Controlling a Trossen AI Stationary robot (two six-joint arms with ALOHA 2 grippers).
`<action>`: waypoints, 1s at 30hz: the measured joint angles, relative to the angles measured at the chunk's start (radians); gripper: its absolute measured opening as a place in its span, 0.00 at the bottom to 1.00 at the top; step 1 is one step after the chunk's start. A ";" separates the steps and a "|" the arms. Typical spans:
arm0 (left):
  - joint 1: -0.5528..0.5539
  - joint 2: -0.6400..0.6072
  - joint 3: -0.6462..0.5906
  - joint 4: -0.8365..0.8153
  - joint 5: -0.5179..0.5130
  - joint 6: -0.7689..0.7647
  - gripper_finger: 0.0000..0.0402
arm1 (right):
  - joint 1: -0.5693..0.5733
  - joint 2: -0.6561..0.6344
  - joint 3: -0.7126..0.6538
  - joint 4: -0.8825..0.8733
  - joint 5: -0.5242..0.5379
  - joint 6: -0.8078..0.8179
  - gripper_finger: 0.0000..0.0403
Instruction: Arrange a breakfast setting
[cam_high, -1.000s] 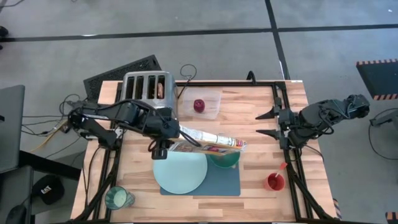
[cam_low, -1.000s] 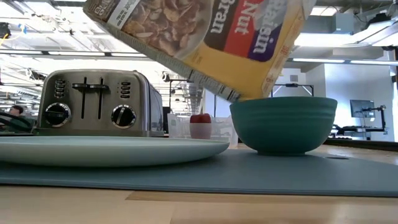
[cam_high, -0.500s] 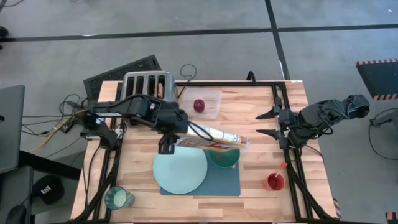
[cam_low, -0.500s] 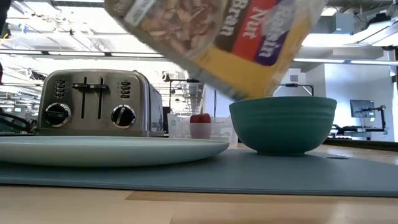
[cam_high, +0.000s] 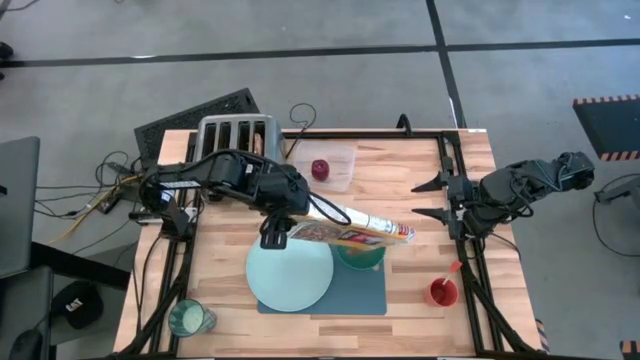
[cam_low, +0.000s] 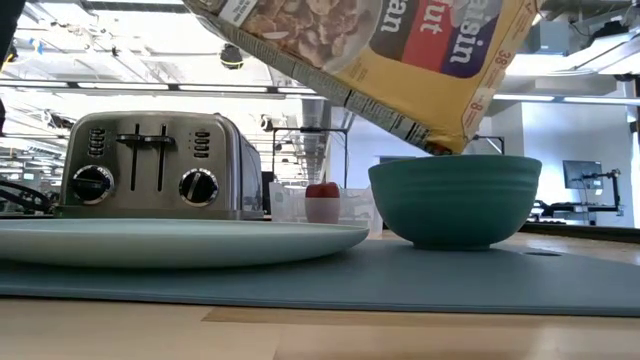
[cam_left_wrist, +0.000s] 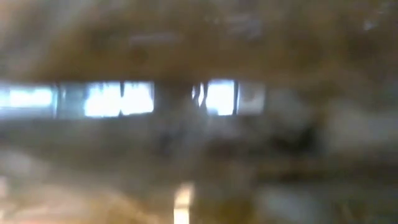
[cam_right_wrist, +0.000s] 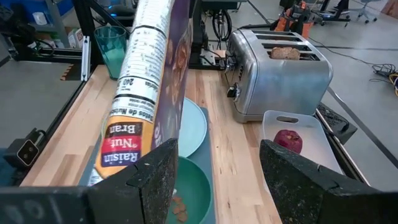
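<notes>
Teal ribbed bowl (cam_low: 455, 200) on slate-blue mat (cam_low: 420, 280), flakes inside.

Your slate-blue mat (cam_high: 365, 292) lies flat, carrying the pale mint plate (cam_high: 290, 276) and, beside it, the upright green bowl (cam_high: 360, 255) with a few brown flakes inside. Your dark red fruit (cam_high: 319, 169) sits well apart in a clear tray.

A yellow, red and purple cereal box (cam_low: 380, 50), green bowl (cam_low: 455, 200), pale mint plate (cam_high: 290, 278), slate-blue mat (cam_high: 362, 292).
</notes>
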 joint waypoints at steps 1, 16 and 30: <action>0.000 0.000 -0.007 0.004 0.004 0.001 0.36 | 0.000 0.000 0.000 0.000 0.000 0.000 0.63; 0.020 -0.001 -0.077 0.001 -0.022 -0.006 0.37 | 0.000 0.000 0.000 -0.001 0.000 0.000 0.63; 0.016 -0.001 -0.077 0.001 0.003 -0.007 0.36 | 0.000 0.000 0.000 -0.001 0.001 0.000 0.63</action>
